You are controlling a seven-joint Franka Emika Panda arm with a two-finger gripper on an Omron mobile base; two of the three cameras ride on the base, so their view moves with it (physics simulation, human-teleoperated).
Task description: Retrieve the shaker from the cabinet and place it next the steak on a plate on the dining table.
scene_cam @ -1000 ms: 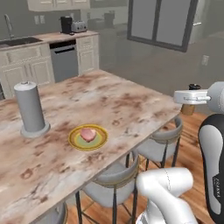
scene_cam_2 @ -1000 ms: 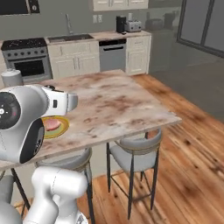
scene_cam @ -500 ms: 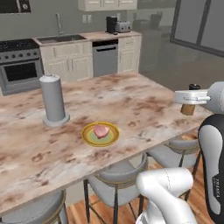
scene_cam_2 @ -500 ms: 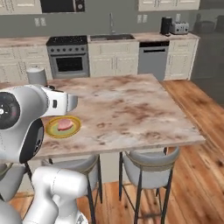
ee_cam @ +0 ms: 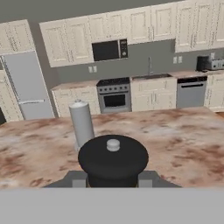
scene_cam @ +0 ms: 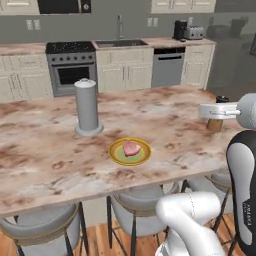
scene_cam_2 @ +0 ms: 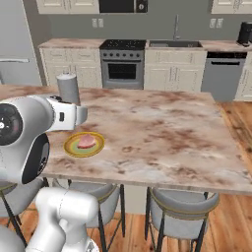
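Pincer tips hid behind shaker cap, body unseen.

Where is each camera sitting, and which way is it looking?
Left base view: behind the arm on its left, looking over the dining table at the plate; the gripper holds the shaker at right.
Right base view: behind on the right, facing the same table; the white arm rises at lower left.
Hand view: on the hand, looking along the gripper past the shaker's dark cap toward the stove.
Both base views share the steak and the grey cylinder.
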